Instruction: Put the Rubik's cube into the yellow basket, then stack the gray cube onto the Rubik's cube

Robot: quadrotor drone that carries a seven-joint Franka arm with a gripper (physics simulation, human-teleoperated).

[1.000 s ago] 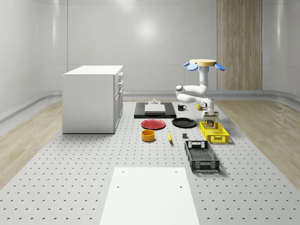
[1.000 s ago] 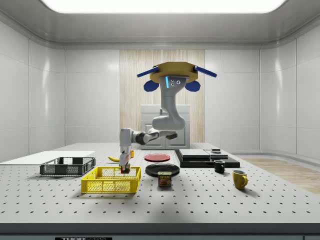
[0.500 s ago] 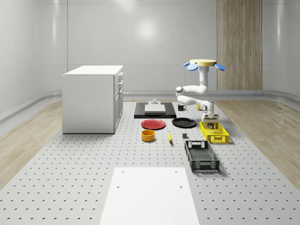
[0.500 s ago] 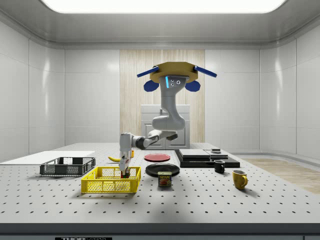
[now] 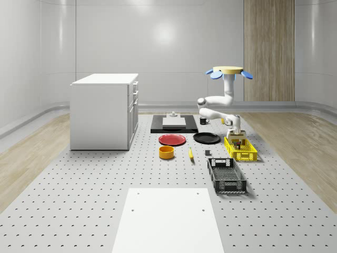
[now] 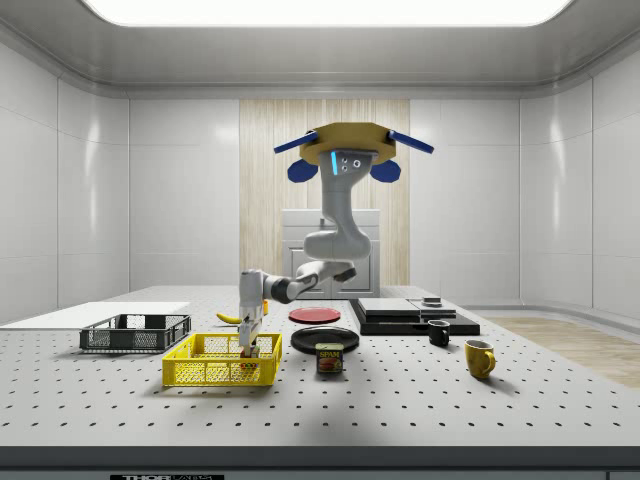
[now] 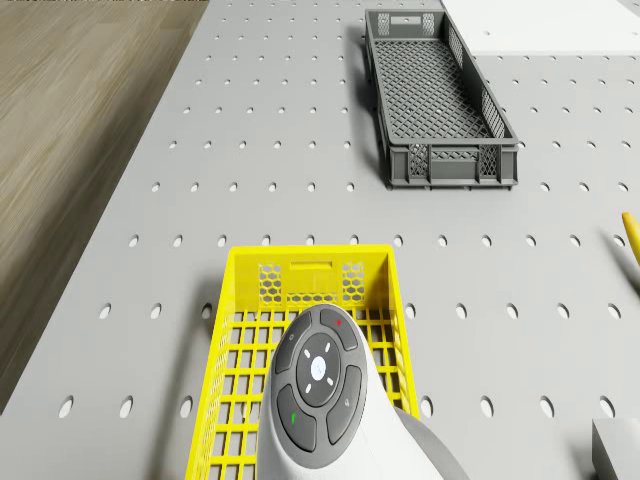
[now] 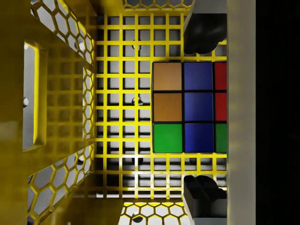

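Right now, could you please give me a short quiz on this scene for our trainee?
1. True or false: the drone rests on the table.
2. The gripper reaches down into: A) the gray crate, B) the yellow basket, C) the red plate?
3. Which object does the wrist view show inside the basket?
Key: 1 false, it hovers above the table; 2 B; 3 the Rubik's cube.
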